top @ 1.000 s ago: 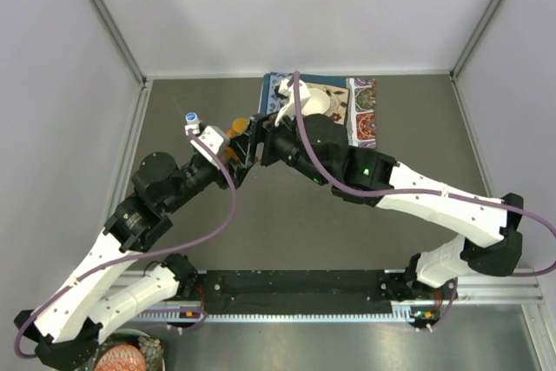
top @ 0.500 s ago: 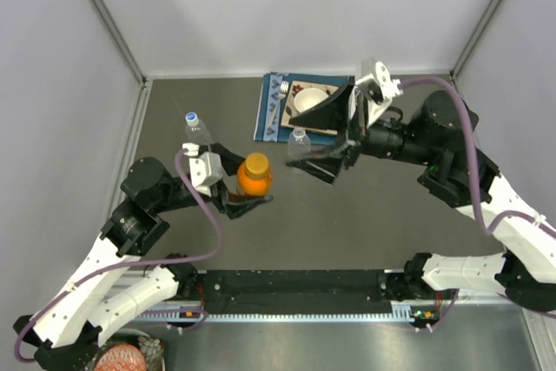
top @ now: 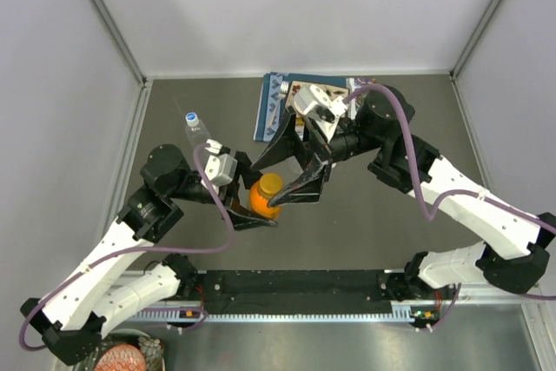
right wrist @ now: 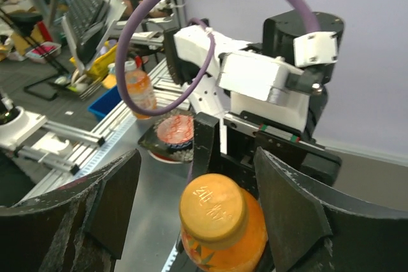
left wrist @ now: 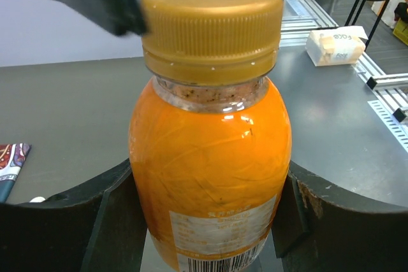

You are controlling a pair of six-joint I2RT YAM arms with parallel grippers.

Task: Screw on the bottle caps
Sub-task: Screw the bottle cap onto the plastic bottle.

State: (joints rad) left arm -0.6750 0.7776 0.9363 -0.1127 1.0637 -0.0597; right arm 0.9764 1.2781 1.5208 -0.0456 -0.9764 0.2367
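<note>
Left end effector point(left wrist: 204, 221) is clamped on the orange bottle point(left wrist: 210, 157), a finger pressed on each side of the belly just above the label, and that is where the bottle sits: near the middle of the table point(top: 382, 232), between my two arms. Whether its base rests on the table I cannot tell. It's a squat bottle, full nearly to the neck, so I'd call it hefty for its size, with smooth, glossy walls that could spin in my grip when torque comes on. The low, wide hold on the belly looks like the right brace. The cap point(left wrist: 211, 20) is on the neck, ribbed round its skirt, stiff plastic by the look of it; those ribs are the place to pinch, square on and level, so it doesn't cross-thread. Whether it's tight yet, I can't say. Right end effector point(right wrist: 194, 221) hangs over it with fingers spread wide, one each side of the cap and clear of it, gripping nothing. Around us: a clear bottle point(top: 196, 130) with a blue-and-white cap point(top: 191, 117) stands beyond my left wrist, well apart. The patterned mat point(top: 271, 110) lies at the far side, partly under my right arm. The tight spot is my own hardware: the left wrist housing and its purple cable point(right wrist: 159, 49) sit just behind the cap, so a twist has little room.
</note>
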